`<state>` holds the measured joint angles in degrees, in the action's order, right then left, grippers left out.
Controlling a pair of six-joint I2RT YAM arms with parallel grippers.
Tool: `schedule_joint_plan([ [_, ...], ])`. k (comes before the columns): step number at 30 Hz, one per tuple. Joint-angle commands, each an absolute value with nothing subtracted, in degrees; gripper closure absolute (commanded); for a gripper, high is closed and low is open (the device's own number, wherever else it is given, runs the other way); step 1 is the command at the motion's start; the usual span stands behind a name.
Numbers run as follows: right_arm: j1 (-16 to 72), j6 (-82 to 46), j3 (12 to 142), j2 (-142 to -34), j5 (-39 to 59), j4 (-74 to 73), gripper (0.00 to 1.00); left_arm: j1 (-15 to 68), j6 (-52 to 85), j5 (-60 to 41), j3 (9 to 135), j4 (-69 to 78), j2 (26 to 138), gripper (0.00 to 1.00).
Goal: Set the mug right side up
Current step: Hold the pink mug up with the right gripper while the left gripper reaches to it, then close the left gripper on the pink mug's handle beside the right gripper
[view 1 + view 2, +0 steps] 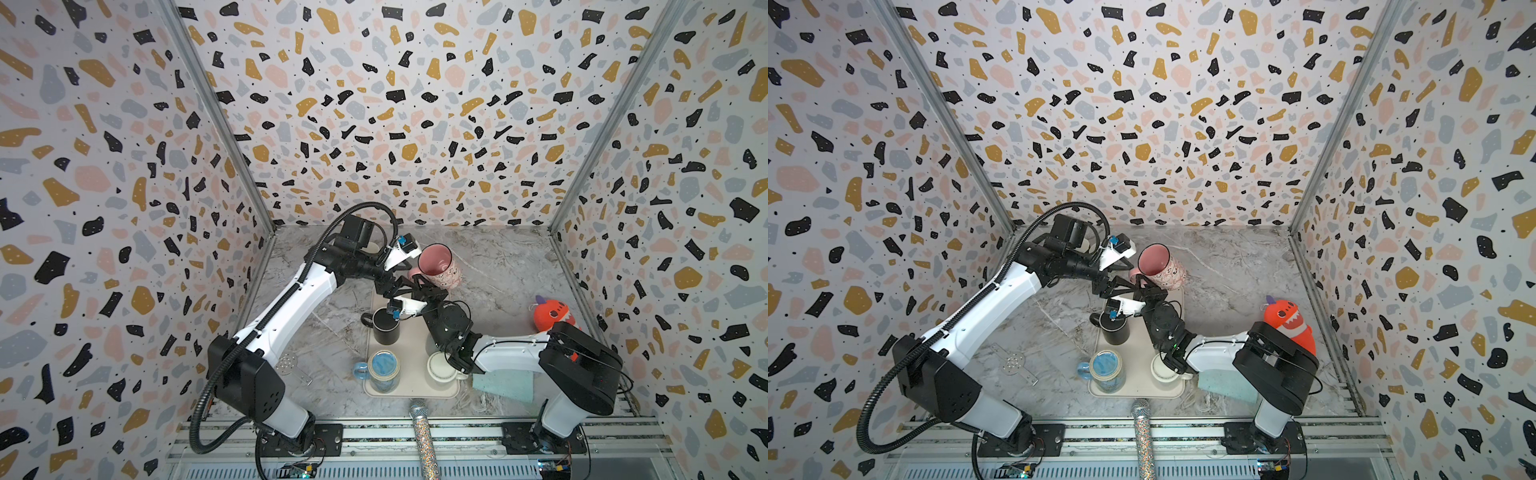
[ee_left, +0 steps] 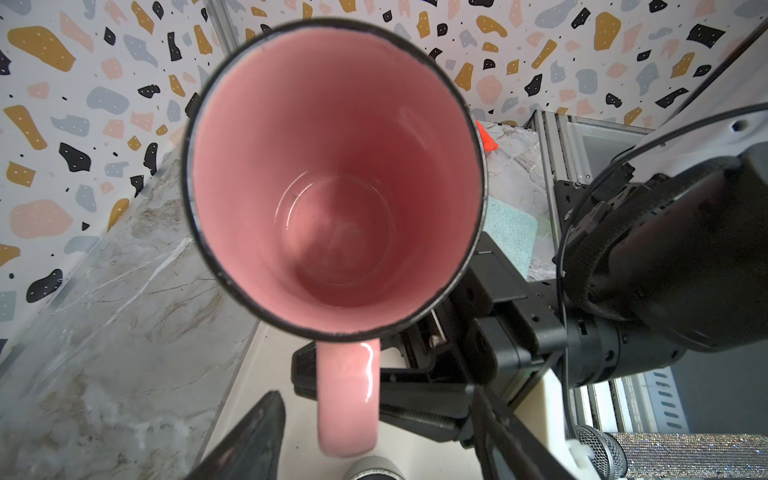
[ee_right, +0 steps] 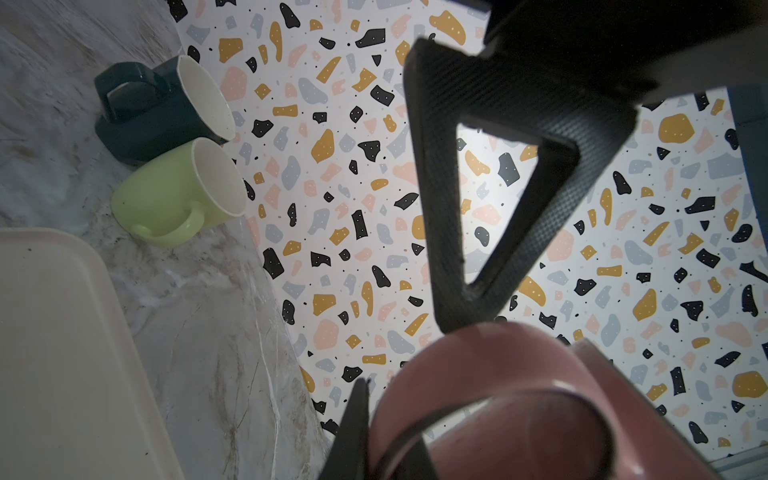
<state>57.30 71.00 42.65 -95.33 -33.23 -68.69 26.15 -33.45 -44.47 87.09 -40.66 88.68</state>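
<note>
Over the marble surface (image 1: 498, 266), at the beige tray's (image 1: 413, 353) far end, the pink mug (image 1: 440, 266) is mouth-up and slightly tilted. The right fingers (image 3: 440, 208) are clamped on its handle (image 2: 349, 395). The left fingers (image 2: 253, 440) stand spread apart beside the handle, not touching it.

**Tray mid-table, bits round it**
On your tray (image 1: 415, 345): rear-left mug (image 1: 386, 326), front-left mug (image 1: 383, 370), front-right mug (image 1: 442, 365). Lifted mug (image 1: 439, 266) above tray's far end. Strainer (image 1: 286, 364) left of tray, mic (image 1: 424, 436) in front, cloth (image 1: 505, 384) front-right, plush toy (image 1: 550, 311) far right
</note>
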Motion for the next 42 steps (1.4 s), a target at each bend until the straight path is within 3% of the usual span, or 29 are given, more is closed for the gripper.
schedule_joint_plan([
  [1,57.63,72.70,43.77,-93.90,-33.40,-77.66,1.00,26.37,-32.18,-45.75,88.96,-40.16,88.96,0.31],
  [14,58.10,72.52,43.34,-94.35,-33.13,-78.48,1.00,26.41,-29.99,-46.49,90.26,-39.10,90.99,0.38],
  [26,58.30,72.34,43.24,-94.75,-33.17,-78.90,1.00,26.37,-27.66,-46.41,90.70,-37.53,91.80,0.52],
  [38,58.35,71.87,43.16,-94.52,-32.74,-79.01,1.00,26.37,-27.09,-47.79,91.36,-38.31,93.25,0.80],
  [42,58.31,71.76,43.12,-94.54,-32.87,-79.10,1.00,26.37,-26.41,-48.45,93.14,-39.84,94.79,0.95],
])
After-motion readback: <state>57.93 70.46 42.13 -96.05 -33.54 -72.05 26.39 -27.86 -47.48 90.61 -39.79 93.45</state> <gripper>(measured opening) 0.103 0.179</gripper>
